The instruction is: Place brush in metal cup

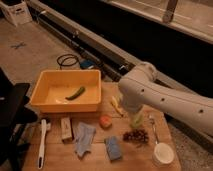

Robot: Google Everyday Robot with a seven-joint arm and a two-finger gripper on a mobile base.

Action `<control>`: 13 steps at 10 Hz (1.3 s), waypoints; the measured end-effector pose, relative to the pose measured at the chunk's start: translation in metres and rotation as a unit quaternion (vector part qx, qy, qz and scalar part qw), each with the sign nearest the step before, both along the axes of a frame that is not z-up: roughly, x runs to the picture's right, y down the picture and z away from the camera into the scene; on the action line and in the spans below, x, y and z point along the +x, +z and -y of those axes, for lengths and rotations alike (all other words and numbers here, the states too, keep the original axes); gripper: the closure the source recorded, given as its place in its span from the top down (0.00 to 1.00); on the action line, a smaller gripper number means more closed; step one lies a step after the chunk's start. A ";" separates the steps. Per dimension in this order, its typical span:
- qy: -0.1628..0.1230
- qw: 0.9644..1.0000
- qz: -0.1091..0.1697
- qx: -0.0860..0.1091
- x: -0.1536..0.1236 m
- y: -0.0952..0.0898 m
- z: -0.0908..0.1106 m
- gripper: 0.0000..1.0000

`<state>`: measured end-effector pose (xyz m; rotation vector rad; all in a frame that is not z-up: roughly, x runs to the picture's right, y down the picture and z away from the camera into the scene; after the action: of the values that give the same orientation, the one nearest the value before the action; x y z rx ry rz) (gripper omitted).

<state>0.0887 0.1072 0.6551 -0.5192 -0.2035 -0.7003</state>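
Observation:
The white brush [42,142] lies flat along the left edge of the wooden table [130,160], in front of the yellow tub [50,102]. The metal cup does not show; it may be hidden behind my arm. My white arm [150,95] reaches in from the right over the table's right middle, its end hanging just above the small green cup [136,120]. My gripper is hidden behind the arm's bulk there, far from the brush.
The tub holds a green pepper [76,93]. On the table are a wooden block [66,128], blue cloth [84,137], blue sponge [113,148], orange piece [105,121], yellow banana-like piece [116,105], grapes [136,136], spoon [154,129] and white bowl [163,153]. A black chair [12,115] stands at left.

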 end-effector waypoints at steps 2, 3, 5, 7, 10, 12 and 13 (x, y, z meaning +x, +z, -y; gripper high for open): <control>-0.051 0.998 0.039 0.004 -0.050 0.004 0.007 0.65; -0.070 0.996 0.054 0.004 -0.069 0.005 0.008 0.65; -0.110 0.989 0.094 0.008 -0.121 0.006 0.004 0.65; -0.130 0.983 0.126 0.016 -0.164 0.006 -0.002 0.65; -0.133 0.983 0.128 0.016 -0.166 0.006 -0.003 0.65; -0.144 0.982 0.119 0.024 -0.164 0.004 0.001 0.65; -0.158 0.980 0.121 0.029 -0.168 0.001 0.005 0.65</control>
<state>-0.0789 0.1023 0.6560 -0.4127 -0.3307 -1.0786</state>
